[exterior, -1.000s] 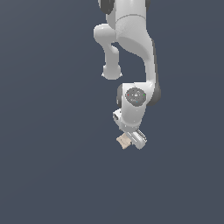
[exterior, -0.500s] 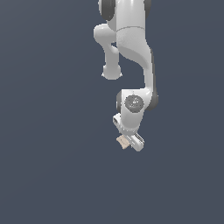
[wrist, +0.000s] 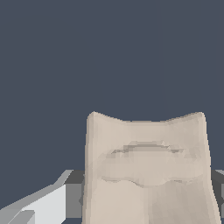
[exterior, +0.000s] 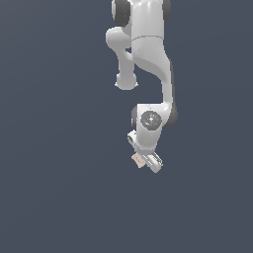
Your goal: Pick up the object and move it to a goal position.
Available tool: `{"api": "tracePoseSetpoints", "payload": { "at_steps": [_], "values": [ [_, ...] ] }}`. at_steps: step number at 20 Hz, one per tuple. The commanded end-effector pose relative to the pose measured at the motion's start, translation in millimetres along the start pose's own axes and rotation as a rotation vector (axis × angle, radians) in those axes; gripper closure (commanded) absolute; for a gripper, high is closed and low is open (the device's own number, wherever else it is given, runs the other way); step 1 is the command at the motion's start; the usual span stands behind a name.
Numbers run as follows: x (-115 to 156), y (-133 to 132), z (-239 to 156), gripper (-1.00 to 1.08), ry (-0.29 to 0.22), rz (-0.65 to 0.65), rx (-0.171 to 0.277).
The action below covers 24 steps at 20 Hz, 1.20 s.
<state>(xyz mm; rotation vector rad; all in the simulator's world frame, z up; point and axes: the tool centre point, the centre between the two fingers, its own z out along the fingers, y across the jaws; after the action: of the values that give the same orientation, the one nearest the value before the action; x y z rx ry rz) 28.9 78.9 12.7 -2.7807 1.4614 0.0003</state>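
Transport step in hand: gripper (exterior: 146,160) fingers (wrist: 37,203) clamped on beige notched block (exterior: 138,159). Next: carry steadily toward unseen goal position.

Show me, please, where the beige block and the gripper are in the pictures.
beige block (wrist: 146,170): wrist view, on its broad front face.
beige block (exterior: 138,159): exterior view, on its visible tan side.
gripper (exterior: 146,161): exterior view, between the fingertips.
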Motion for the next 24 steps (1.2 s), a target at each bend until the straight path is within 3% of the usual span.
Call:
{"api": "tracePoseSetpoints", "payload": {
  "at_steps": [1, 13, 24],
  "values": [
    [0.3, 0.1, 0.5, 1.08, 0.0, 0.0, 0.0],
    [4.8, 0.0, -12.3, 1.08, 0.0, 0.0, 0.0],
    [35.0, 0.1, -95.6, 1.08, 0.0, 0.001, 0.0]
  ]
}}
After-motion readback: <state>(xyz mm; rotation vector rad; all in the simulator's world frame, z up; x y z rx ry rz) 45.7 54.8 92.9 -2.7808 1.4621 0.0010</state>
